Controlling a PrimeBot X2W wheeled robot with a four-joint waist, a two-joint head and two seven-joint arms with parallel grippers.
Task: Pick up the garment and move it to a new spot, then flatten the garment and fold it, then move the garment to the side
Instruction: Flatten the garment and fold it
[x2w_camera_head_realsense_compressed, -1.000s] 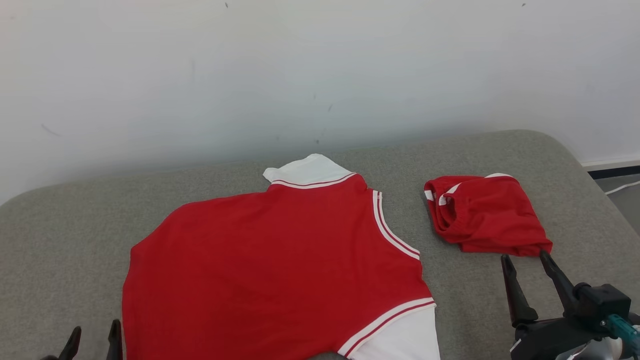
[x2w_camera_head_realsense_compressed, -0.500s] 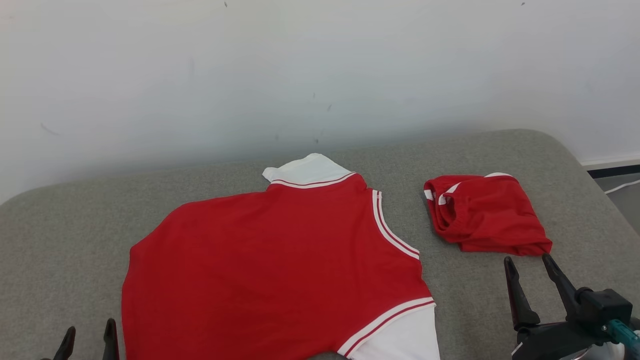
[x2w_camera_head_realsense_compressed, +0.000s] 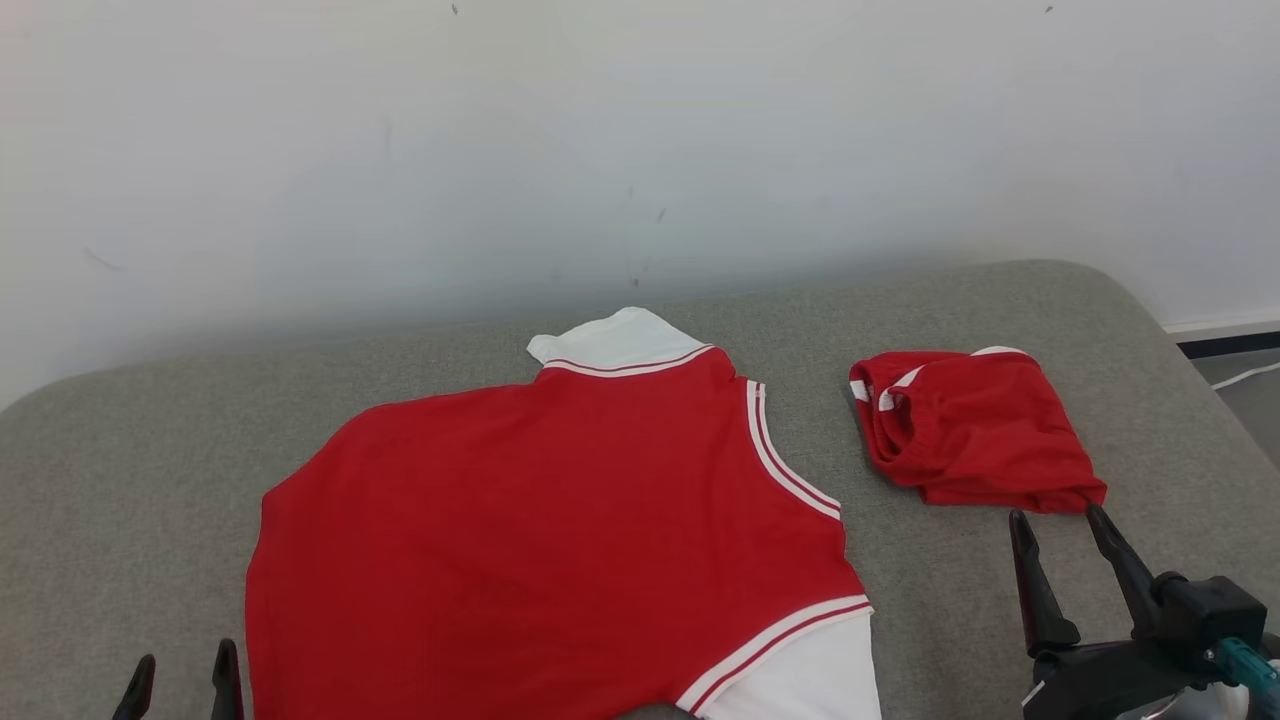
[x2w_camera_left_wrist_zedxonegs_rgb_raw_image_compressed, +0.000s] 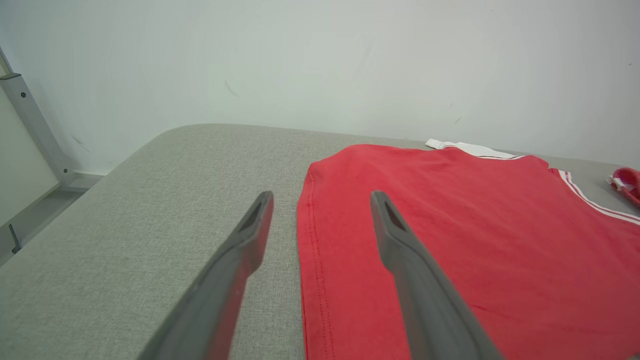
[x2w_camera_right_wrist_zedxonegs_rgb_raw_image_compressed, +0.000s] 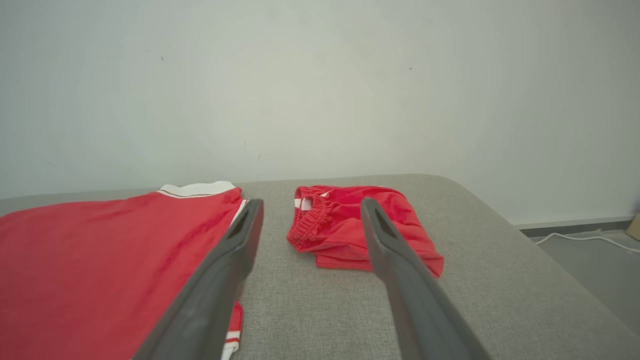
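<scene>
Barely anything had changed: the left gripper (x2w_camera_head_realsense_compressed: 186, 655) and right gripper (x2w_camera_head_realsense_compressed: 1056, 514) had stayed practically still, jaws apart, empty. The shirt (x2w_camera_head_realsense_compressed: 540, 540) stayed flat mid-table, and the shorts (x2w_camera_head_realsense_compressed: 975, 430) stayed bundled by the right edge. Folding the shirt probably came next.

Soft, even, bright light fills all 3 views, and shadows are faint. In the head view the wall (x2w_camera_head_realsense_compressed: 640, 150) greys in a band just above the surface (x2w_camera_head_realsense_compressed: 150, 450), and a thin shadow edges the shorts (x2w_camera_head_realsense_compressed: 975, 430) at 9 o'clock. Both wrist views dim toward the corners; their jaws blur at 6 o'clock, and the surface's edge curves.
</scene>
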